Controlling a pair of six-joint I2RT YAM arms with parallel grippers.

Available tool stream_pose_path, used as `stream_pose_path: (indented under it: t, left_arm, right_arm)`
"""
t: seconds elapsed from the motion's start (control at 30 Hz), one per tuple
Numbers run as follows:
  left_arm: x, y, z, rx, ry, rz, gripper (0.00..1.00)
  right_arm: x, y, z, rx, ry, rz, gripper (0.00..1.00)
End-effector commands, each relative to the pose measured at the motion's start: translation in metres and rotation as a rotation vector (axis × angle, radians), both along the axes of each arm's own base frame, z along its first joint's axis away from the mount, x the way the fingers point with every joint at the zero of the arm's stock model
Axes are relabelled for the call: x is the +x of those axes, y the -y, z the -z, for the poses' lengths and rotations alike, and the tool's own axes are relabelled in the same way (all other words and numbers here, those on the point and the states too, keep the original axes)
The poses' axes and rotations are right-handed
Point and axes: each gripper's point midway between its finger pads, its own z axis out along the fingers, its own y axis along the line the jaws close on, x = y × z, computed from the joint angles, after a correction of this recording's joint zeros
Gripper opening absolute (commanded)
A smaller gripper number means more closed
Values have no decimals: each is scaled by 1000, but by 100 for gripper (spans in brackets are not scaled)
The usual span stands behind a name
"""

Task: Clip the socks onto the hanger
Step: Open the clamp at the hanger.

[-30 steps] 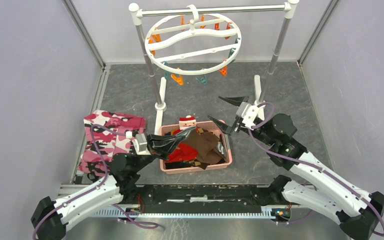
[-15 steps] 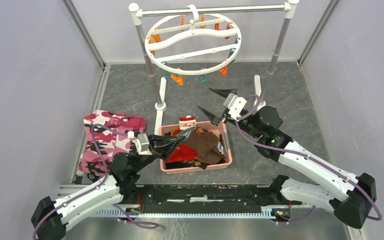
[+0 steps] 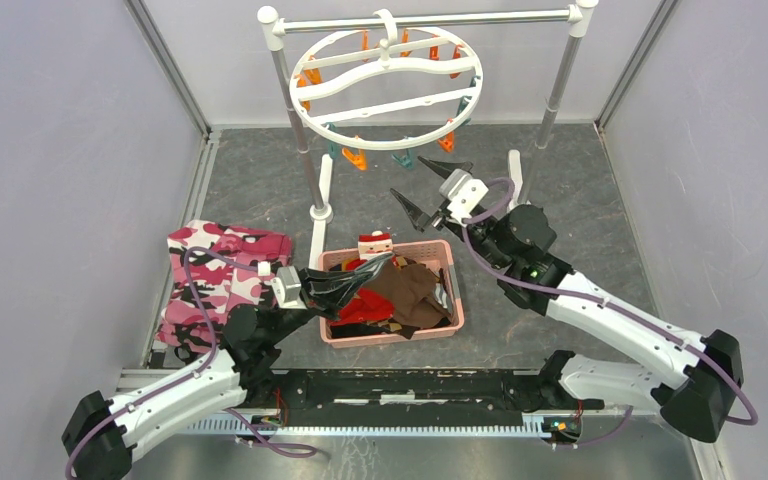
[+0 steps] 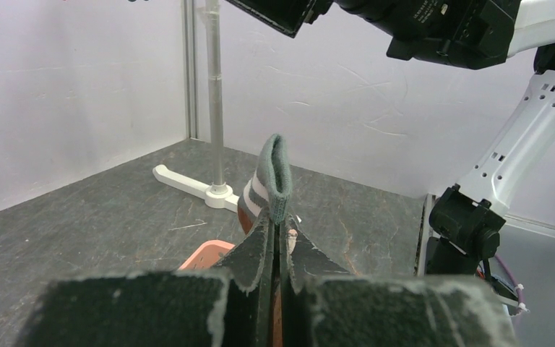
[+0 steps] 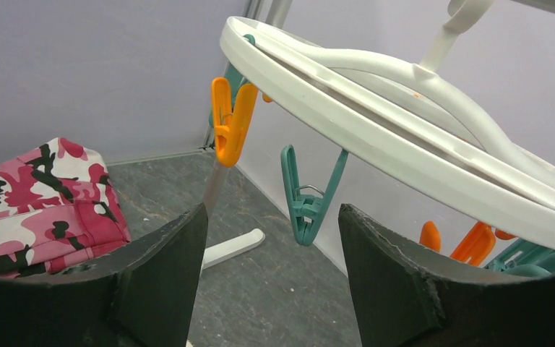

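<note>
The white ring hanger (image 3: 380,143) hangs from the rack bar, with orange and teal clips under its rim. My right gripper (image 3: 421,181) is open just below its front edge. In the right wrist view a teal clip (image 5: 305,210) dangles from the hanger's ring (image 5: 376,123), just beyond and between the open fingertips of that gripper (image 5: 272,213), untouched. My left gripper (image 3: 380,265) is shut on a dark sock over the basket. In the left wrist view the sock's grey-and-white striped cuff (image 4: 274,170) sticks up out of that gripper (image 4: 280,220). More brown sock fabric (image 3: 405,290) lies in the basket.
A pink basket (image 3: 452,318) of mixed socks sits at the centre, with a red Santa sock (image 3: 374,243) at its far rim. Pink camouflage cloth (image 3: 220,270) lies at the left. The rack's poles (image 3: 295,110) and white feet (image 3: 317,215) stand behind the basket.
My right gripper has moved left and away from me, up to the clips under the hanger's front rim. The left arm and its sock have not moved.
</note>
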Motion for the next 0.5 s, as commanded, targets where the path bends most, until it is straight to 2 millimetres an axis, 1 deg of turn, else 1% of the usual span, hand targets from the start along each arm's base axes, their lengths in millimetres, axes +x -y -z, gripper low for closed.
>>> stream_pose_path:
  t: [0.0, 0.47]
  left_arm:
    - [0, -3, -16, -24, 62, -22, 2]
    - [0, -4, -17, -29, 63, -24, 2]
  right_arm:
    - [5, 4, -33, 95, 31, 46, 73]
    - [12, 0, -40, 186, 18, 91, 70]
